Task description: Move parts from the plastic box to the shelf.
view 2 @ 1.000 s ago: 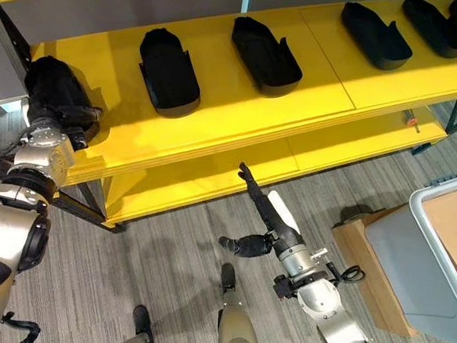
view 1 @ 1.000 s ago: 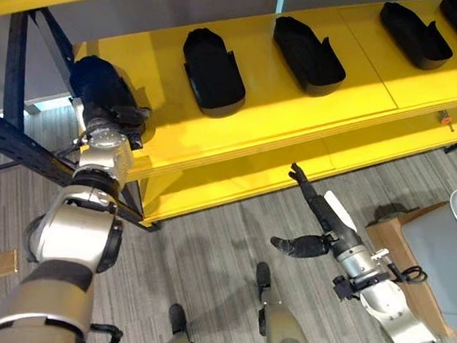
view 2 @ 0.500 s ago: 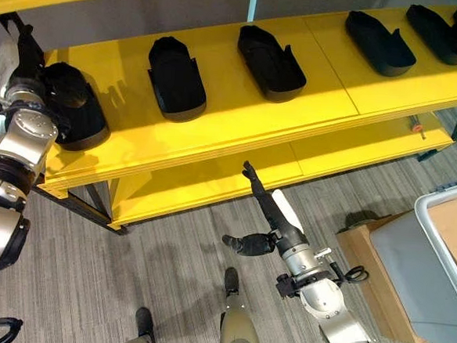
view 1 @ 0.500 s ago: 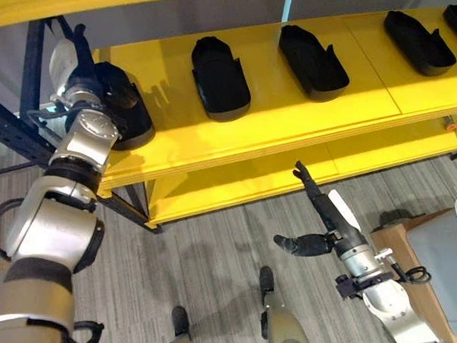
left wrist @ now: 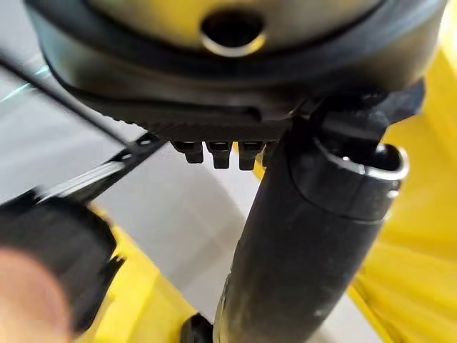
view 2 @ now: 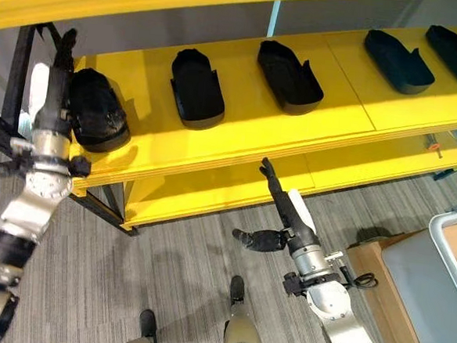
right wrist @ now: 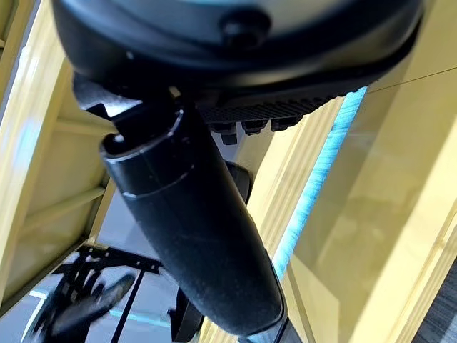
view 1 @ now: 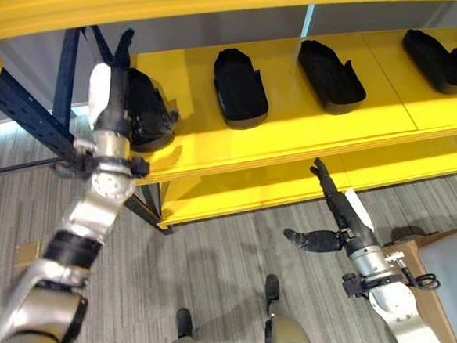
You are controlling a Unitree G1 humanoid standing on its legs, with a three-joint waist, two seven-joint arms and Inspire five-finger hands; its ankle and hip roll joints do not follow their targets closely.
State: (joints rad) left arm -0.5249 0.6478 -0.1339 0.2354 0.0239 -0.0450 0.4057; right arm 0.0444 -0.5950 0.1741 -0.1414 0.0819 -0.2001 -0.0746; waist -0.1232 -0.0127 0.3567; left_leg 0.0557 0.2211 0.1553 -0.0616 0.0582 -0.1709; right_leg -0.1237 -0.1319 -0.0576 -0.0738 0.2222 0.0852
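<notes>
Yellow shelf (view 1: 294, 137): part (view 1: 148, 111) just beside straight-fingered left hand (view 1: 108, 92).

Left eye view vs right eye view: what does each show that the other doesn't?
Left eye view: a small brown square on the floor, near the left arm.
Right eye view: the plastic box with its pale rim and brown inside; the left eye view cuts it down to a grey wall.
Both: the yellow shelf with a row of black parts, the left hand with straight fingers beside the leftmost part, and the right hand open, low in front of the shelf.
</notes>
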